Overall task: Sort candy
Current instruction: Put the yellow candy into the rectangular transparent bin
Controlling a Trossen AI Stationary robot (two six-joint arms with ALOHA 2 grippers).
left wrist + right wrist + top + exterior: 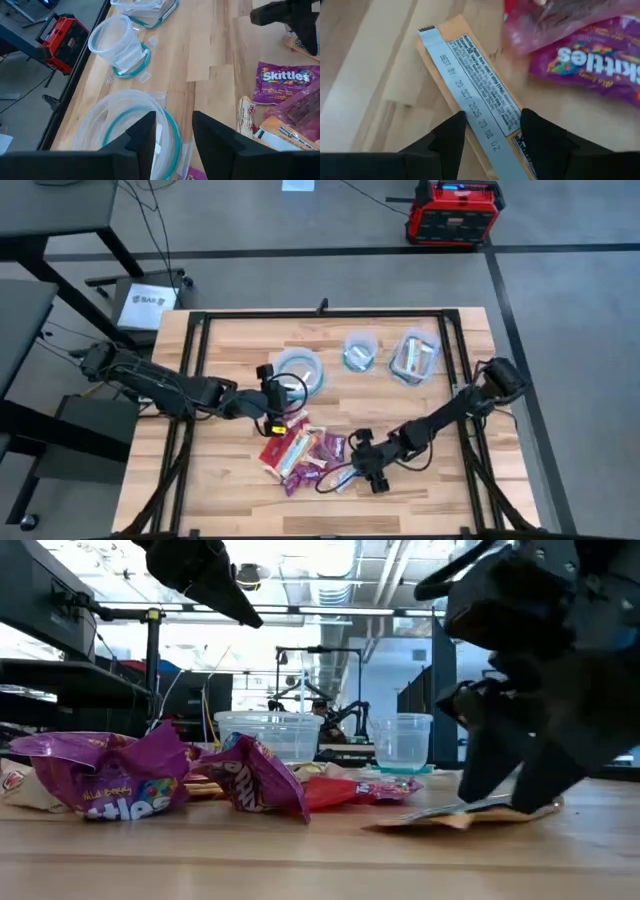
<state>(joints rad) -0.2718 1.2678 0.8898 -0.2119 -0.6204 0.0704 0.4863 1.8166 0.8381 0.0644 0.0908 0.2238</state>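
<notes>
1. Pale wood planks formed the table [230, 510], with the candy pile [303, 452] heaped just on the 6 o'clock side of its centre in the high view.
2. The right gripper [491, 131] was down at the pile's 3 o'clock edge, its fingers apart and straddling an orange bar wrapper [470, 92] that lay flat, printed back up; whether the tips touched it was hard to tell.
3. A purple Skittles packet [590, 60] lay just beside that wrapper, partly under a red packet [560, 20].
4. The left gripper [172, 132] hung over the large round blue-rimmed container [100, 130] at the pile's 11 o'clock, its fingers parted and empty.
5. A small clear cup [359, 351] and a rectangular container [414, 356] stood at 1 o'clock from the pile, well apart from it.
</notes>
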